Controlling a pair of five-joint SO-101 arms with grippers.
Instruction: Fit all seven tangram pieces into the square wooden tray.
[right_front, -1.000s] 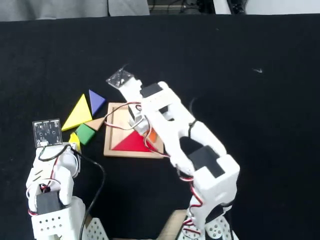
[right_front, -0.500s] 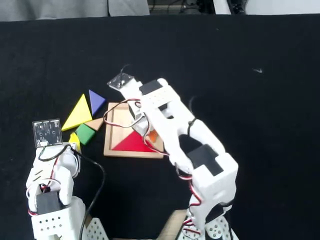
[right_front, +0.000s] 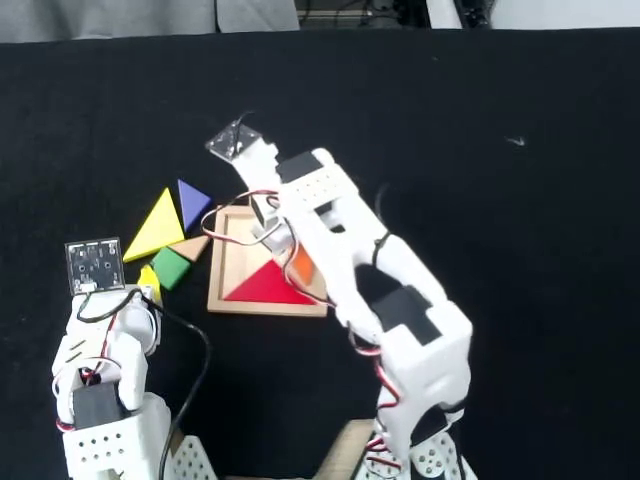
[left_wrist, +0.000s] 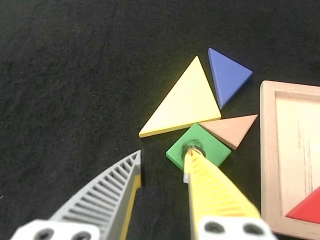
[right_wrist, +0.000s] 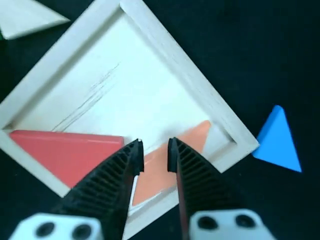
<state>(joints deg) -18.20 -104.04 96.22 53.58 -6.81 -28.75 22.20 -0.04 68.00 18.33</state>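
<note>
From above, the orange piece is seen inside the tray. In the left wrist view the left gripper is spread over the green square; in the right, the barely parted, empty right gripper could knock the orange piece askew

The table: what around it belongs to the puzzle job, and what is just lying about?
Job: wooden tray, red triangle, orange piece, yellow triangle, dark blue triangle, tan triangle, green square, light blue triangle.
Lying about: pale speck, grey cloth beyond the far edge.
</note>
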